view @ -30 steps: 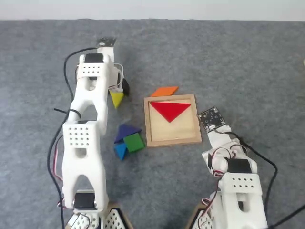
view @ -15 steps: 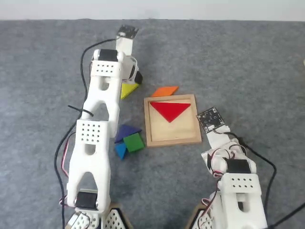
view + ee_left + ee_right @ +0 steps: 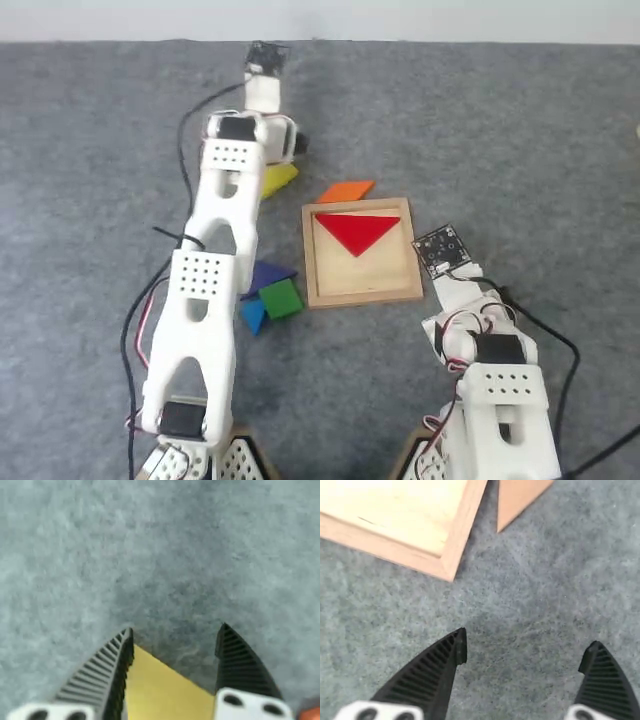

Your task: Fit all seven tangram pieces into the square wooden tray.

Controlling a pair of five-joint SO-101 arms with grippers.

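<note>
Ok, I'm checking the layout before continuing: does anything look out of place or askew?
Nothing damaged. The purple piece, green piece and blue piece are bunched in an untidy cluster left of the wooden tray, and the orange piece lies askew just beyond its far edge. The red triangle sits slightly askew inside.

Tray (image 3: 365, 296): pale bare wood, matt. Yellow piece (image 3: 160, 692), off the tray's far left corner: smooth, satin paint. Table cover (image 3: 520, 130): grey, fuzzy felt. Left gripper (image 3: 176, 628): black ribbed plastic fingers.
</note>
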